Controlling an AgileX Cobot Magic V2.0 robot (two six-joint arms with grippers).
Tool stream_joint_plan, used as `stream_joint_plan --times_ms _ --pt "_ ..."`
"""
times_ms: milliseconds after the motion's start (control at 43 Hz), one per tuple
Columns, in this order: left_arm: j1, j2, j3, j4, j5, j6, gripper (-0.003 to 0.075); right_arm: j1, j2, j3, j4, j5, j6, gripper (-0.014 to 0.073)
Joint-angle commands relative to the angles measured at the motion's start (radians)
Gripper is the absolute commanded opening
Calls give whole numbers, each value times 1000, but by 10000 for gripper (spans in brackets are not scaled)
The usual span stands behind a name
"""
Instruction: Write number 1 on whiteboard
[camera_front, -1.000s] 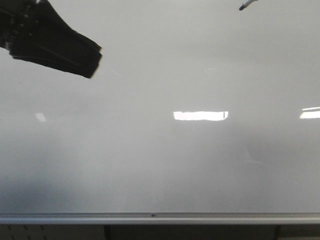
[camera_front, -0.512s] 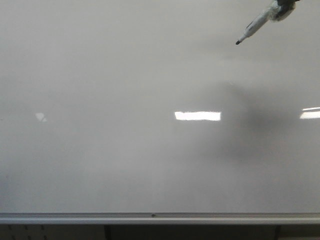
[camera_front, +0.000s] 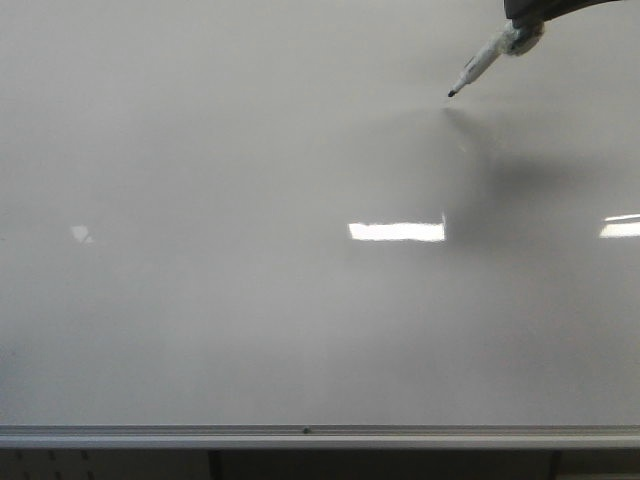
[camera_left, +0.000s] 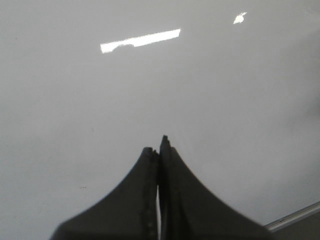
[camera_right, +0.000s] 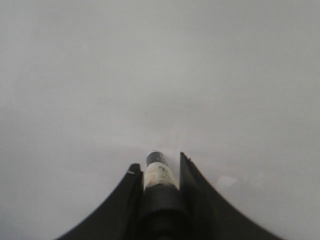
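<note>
The whiteboard (camera_front: 250, 320) fills the front view, glossy white-grey, with a silver rail (camera_front: 320, 436) along its lower edge. No number 1 stroke shows on it. My right gripper (camera_right: 158, 164) is shut on a white marker (camera_right: 159, 174) with a black tip. In the front view the marker (camera_front: 487, 62) comes in from the top right, and its tip (camera_front: 452, 94) is at or just off the board. My left gripper (camera_left: 158, 146) is shut and empty over bare board (camera_left: 75, 110); it is out of the front view.
Bright rectangular light reflections (camera_front: 396, 231) lie on the board's middle and right edge. A soft shadow (camera_front: 510, 200) of the right arm falls below the marker. Dark space shows under the rail (camera_front: 380, 465).
The left gripper has left the front view's top left. The marker has come down and leftward from the top right toward the board, and its shadow has moved with it.
</note>
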Motion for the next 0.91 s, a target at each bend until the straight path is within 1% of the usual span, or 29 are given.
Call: stream_joint_plan --times_ms 0,605,884 --pt "1 -5 -28 -3 30 -10 -20 1 -19 -39 12 -78 -14 -109" --pt "1 -5 -28 -3 30 -10 -20 1 15 -35 -21 -57 -14 -109" --pt "1 -5 -28 -3 30 -10 -20 21 80 -16 -22 -37 -14 -109"
